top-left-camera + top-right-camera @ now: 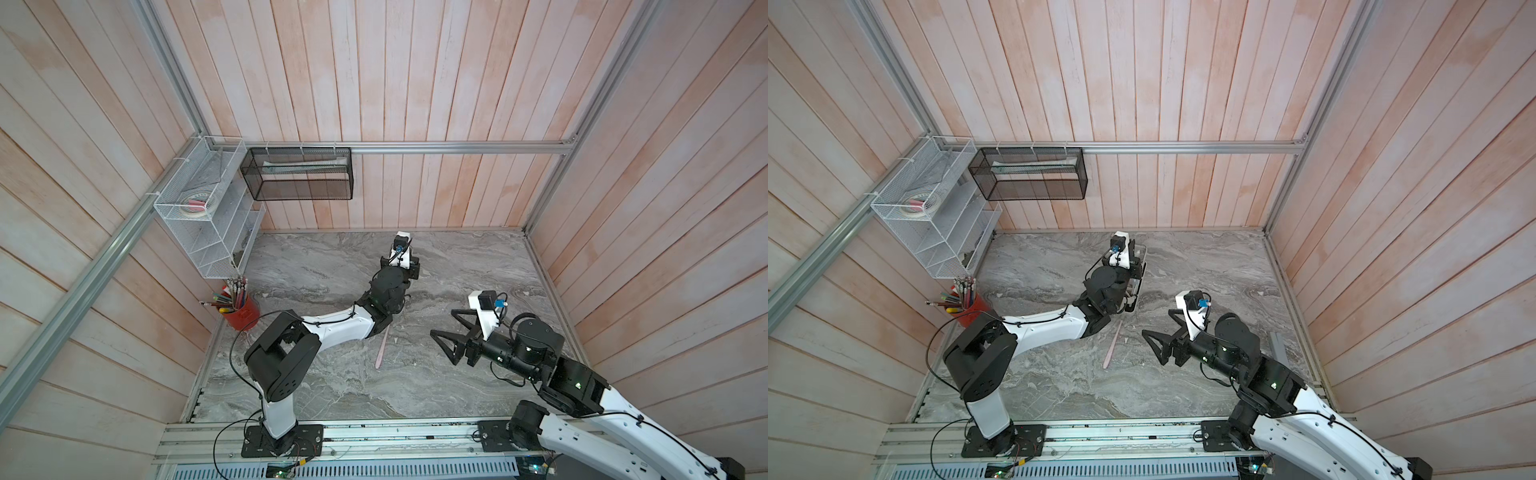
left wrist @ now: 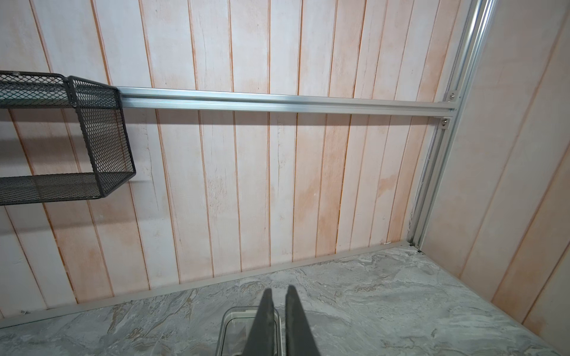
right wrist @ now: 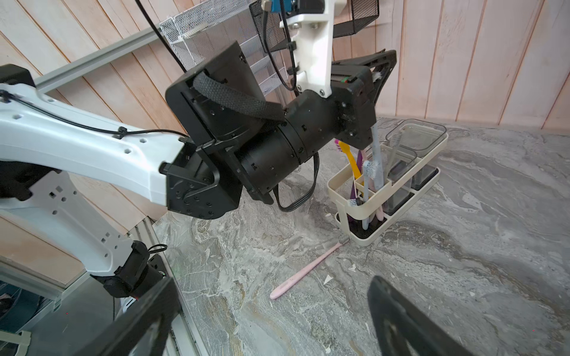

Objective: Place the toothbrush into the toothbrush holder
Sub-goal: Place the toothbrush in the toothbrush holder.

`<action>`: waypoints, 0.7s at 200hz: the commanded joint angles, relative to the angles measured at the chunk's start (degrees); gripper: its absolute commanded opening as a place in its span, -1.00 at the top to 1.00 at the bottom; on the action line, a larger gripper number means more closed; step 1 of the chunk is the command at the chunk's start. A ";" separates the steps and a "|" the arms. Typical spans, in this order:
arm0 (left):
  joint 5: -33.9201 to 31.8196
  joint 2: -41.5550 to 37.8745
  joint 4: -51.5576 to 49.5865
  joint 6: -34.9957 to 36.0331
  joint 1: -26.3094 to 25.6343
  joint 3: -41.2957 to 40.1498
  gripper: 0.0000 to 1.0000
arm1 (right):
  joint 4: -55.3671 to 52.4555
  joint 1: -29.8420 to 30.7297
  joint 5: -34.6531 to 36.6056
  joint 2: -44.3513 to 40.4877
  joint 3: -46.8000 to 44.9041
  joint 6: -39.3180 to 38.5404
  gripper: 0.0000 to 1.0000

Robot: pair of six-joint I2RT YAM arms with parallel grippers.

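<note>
In a top view, the pink toothbrush [image 1: 381, 347] lies mid-tabletop between your arms. Left wrist view: left fingers [image 2: 265, 314] closed above a clear cup [image 2: 227, 326]. Right wrist view: right fingers [image 3: 398, 320] wide apart near the toothbrush, whose head sits just beside the toothbrush holder [image 3: 334, 197]. Release seems next: open the left fingers to leave the pale-blue toothbrush in the holder.

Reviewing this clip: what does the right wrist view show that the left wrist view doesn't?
Right wrist only: the cream toothbrush holder, a pink toothbrush lying beside it, and a pale-blue toothbrush held upright over it. Left wrist only: the back wall's aluminium rail. Both: the shut left end effector, marble counter, black mesh basket, clear cup.
</note>
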 commanded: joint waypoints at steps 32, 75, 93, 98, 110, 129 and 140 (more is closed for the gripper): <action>1.56 0.72 1.18 1.37 0.31 -0.21 1.00 | 2.19 -0.29 -1.74 -0.38 -0.91 -0.14 -0.96; 1.82 0.98 0.73 0.38 0.31 -1.44 0.98 | 2.77 -0.25 -2.40 -0.27 -1.53 0.29 -0.96; 1.74 1.07 0.82 0.33 0.31 -1.83 0.98 | 2.86 -0.29 -2.70 -0.31 -1.57 0.38 -0.96; 1.74 1.17 0.78 0.33 0.32 -1.96 0.98 | 2.86 -0.29 -2.71 -0.27 -1.58 0.39 -0.96; 1.74 1.32 0.76 0.25 0.31 -2.11 0.98 | 2.77 -0.29 -2.71 -0.22 -1.59 0.30 -0.96; 2.12 1.63 0.54 -0.10 0.31 -2.37 0.98 | 2.64 -0.29 -2.80 -0.21 -1.57 0.30 -0.96; 2.52 1.76 0.25 -0.36 0.31 -2.46 0.97 | 2.77 -0.29 -2.89 -0.22 -1.61 0.31 -0.96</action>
